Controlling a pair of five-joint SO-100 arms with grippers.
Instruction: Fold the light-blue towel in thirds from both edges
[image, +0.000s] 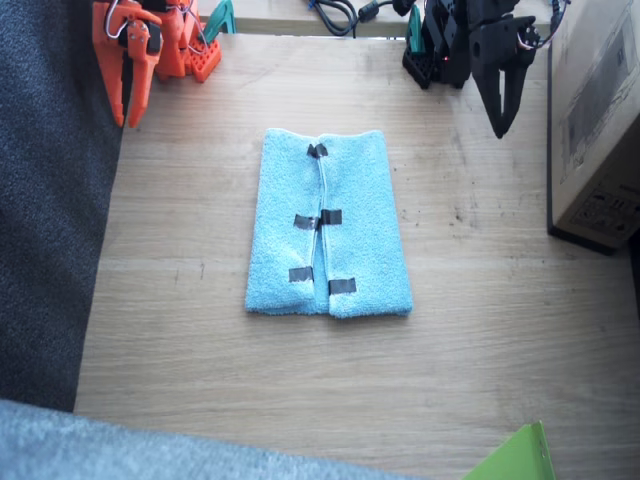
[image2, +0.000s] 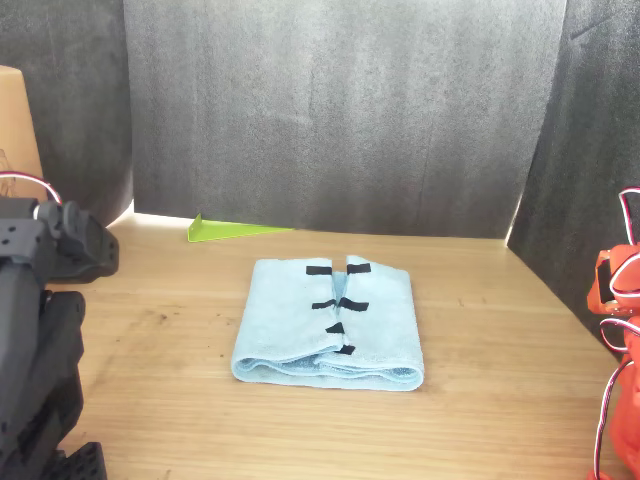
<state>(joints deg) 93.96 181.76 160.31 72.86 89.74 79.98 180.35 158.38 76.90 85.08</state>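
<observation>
Up at the table's far edge, both arms sit folded back, well apart from the light-blue towel (image: 328, 226). The right arm's orange gripper (image: 131, 100) hangs pointing down with its jaws together and nothing between them; the left arm's black gripper (image: 503, 108) also points down, apparently closed and empty, though its dark fingers merge in the fixed view. The towel lies mid-table, both sides folded inward so the edges (image: 322, 225), marked by black tape strips (image: 331, 217), meet along the middle. Only the front view shows the stacked layers at the towel's near fold (image2: 330, 372), plus a dark backdrop (image2: 330, 110). A cardboard box (image: 598, 120) stands beside the left arm, a green wedge (image: 515, 458) lies at the table's (image: 200, 380) edge, clear of the towel.
</observation>
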